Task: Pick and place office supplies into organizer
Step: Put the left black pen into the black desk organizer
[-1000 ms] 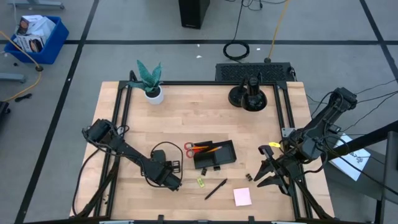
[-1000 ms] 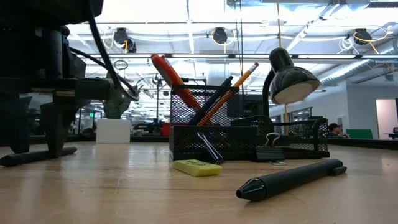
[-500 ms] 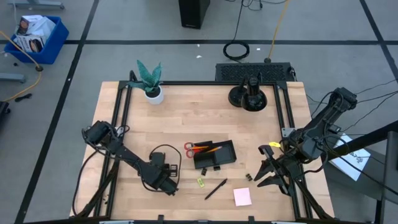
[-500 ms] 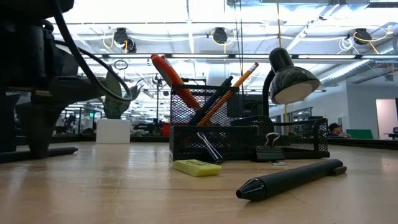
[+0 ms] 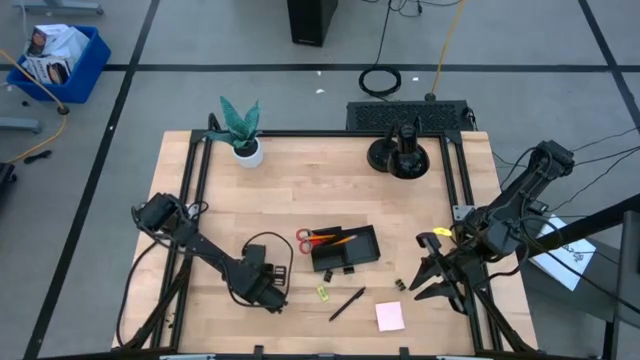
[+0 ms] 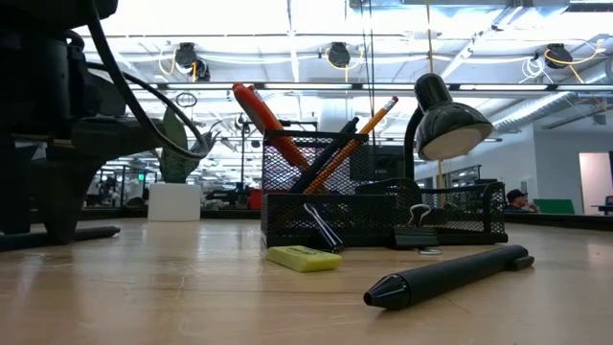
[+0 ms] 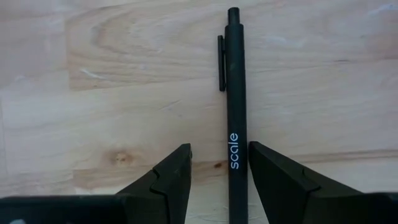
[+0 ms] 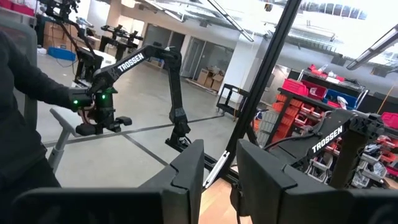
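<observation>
Tabletop close-up: left end effector (image 7: 219,168) straddles black pen (image 7: 236,106).

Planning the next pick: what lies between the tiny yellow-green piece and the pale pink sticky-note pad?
A slim black pen, lying slantwise between the tiny yellow-green piece and the pale pink sticky-note pad; the high view shows it.

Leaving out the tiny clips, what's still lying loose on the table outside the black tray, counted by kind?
Black pens: 2 (one near the pad, one farther left)
Yellow-green piece: 1
Pink sticky-note pad: 1
Total: 4
</observation>
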Robot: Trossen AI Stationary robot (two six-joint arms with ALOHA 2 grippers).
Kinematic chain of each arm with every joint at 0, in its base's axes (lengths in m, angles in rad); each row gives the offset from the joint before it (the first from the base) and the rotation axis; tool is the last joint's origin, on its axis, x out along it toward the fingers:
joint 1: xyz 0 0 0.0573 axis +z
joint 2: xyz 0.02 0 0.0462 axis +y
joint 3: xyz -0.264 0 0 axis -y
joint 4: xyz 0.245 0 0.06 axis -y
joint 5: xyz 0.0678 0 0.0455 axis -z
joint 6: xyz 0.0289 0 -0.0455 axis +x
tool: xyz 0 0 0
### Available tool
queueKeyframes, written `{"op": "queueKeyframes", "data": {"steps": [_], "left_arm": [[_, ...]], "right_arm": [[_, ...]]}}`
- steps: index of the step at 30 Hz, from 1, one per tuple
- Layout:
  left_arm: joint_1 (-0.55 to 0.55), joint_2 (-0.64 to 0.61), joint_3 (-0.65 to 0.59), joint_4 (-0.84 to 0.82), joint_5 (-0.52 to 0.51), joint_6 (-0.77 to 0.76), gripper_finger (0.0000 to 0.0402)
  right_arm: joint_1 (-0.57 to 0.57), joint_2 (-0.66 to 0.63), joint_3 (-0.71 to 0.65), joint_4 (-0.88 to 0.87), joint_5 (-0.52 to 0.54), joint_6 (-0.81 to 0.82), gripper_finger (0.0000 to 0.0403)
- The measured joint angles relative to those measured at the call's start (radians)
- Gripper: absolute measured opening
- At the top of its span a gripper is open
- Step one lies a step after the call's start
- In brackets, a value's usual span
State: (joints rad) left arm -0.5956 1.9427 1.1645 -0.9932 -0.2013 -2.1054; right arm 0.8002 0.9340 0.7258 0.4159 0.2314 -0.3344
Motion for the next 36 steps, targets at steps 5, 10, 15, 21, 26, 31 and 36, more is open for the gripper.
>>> {"op": "queueKeyframes", "data": {"steps": [5,10,15,21,26,31,36], "left_arm": [[0.012,0.0,0.0,0.006,0.001,0.023,0.017],[0.017,0.0,0.0,0.015,-0.002,0.04,0.017],[0.017,0.0,0.0,0.024,-0.009,0.04,0.0146],[0.017,0.0,0.002,0.04,-0.018,0.054,0.0087],[0.018,0.0,0.002,0.045,-0.028,0.057,0.0051],[0.017,0.0,0.003,0.042,-0.032,0.059,0.0028],[0.017,0.0,0.003,0.035,-0.033,0.058,0.003]], "right_arm": [[0.0,0.0,0.0,0.006,0.0,0.0,0.0089],[0.0,0.0,0.0,0.006,0.001,-0.003,0.0089],[0.0,0.0,0.0,0.006,0.001,-0.003,0.0089],[0.0,0.0,0.0,0.006,0.002,-0.003,0.0089],[0.0,0.0,0.0,0.006,0.002,-0.003,0.0089],[0.0,0.0,0.0,0.006,0.002,-0.003,0.0089],[0.0,0.0,0.0,0.006,0.002,-0.003,0.0089]]}}
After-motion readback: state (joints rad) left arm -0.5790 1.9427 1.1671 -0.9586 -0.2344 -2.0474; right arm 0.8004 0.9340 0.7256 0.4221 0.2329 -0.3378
